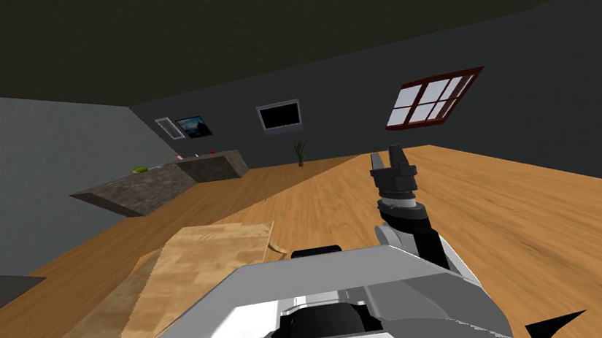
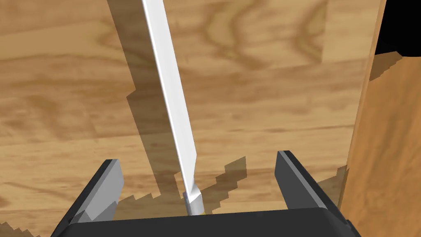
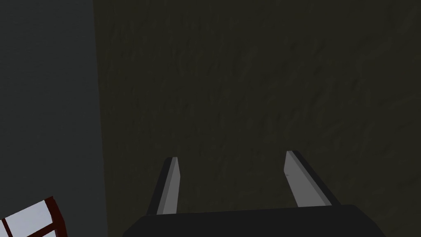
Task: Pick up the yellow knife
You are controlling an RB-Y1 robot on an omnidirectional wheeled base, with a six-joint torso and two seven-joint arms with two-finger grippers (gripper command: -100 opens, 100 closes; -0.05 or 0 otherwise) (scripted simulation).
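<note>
The knife [image 2: 172,94] lies flat on a light wooden tabletop [image 2: 61,82]. Its long white blade runs away from my hand, and a sliver of yellowish handle [image 2: 196,209] shows at the gripper body. My left gripper [image 2: 197,160] hovers low over it, open, one finger on each side of the blade's base, neither touching it. The same table [image 1: 209,257] sits just ahead of me in the head view. My right gripper [image 1: 388,162] is raised upright to the right of the table, open and holding nothing [image 3: 242,181].
The table's edge [image 2: 362,123] runs close beside my left gripper, with wooden floor [image 2: 390,144] below it. A dark stone counter [image 1: 147,185] with small items stands far back left, near a potted plant [image 1: 301,152]. Wooden floor [image 1: 520,221] spreads to the right.
</note>
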